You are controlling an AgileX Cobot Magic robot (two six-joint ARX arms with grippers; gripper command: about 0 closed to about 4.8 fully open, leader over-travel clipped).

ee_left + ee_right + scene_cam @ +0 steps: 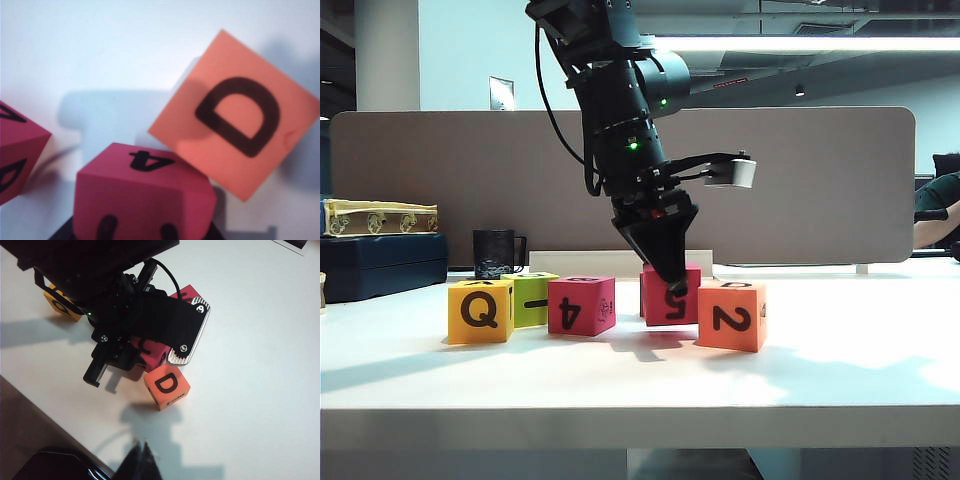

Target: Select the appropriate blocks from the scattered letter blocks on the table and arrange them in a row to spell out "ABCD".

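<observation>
- Table [840, 380]: wide, flat, smooth white top carrying every cube; soft grey shadows lie under the arm.
- Letter blocks: small matte foam cubes with rounded black characters, standing in a loose row along the table.
- Yellow-orange cube [480, 311]: at the left end of the row, a Q on its front face.
- Lime green cube [534, 298]: just behind and beside the Q cube, set slightly back.
- Pink-red cube with 4 [582, 305]: next in line, apart from its neighbours.
- Pink-red cube with 5 [672, 297]: under the left arm; a side face shows a 4 in the left wrist view [145, 195].
- Orange cube [731, 315]: right end, a 2 in front and a D on top [240, 120], [166, 385], just beside the 5 cube.
- Left gripper [670, 275]: glossy black, tapered, pointing steeply down, fingers about half apart and closed on the 5 cube.
- Right gripper [141, 460]: dark pointed tips held high over the near table, well apart from the cubes; fingertips together.
</observation>
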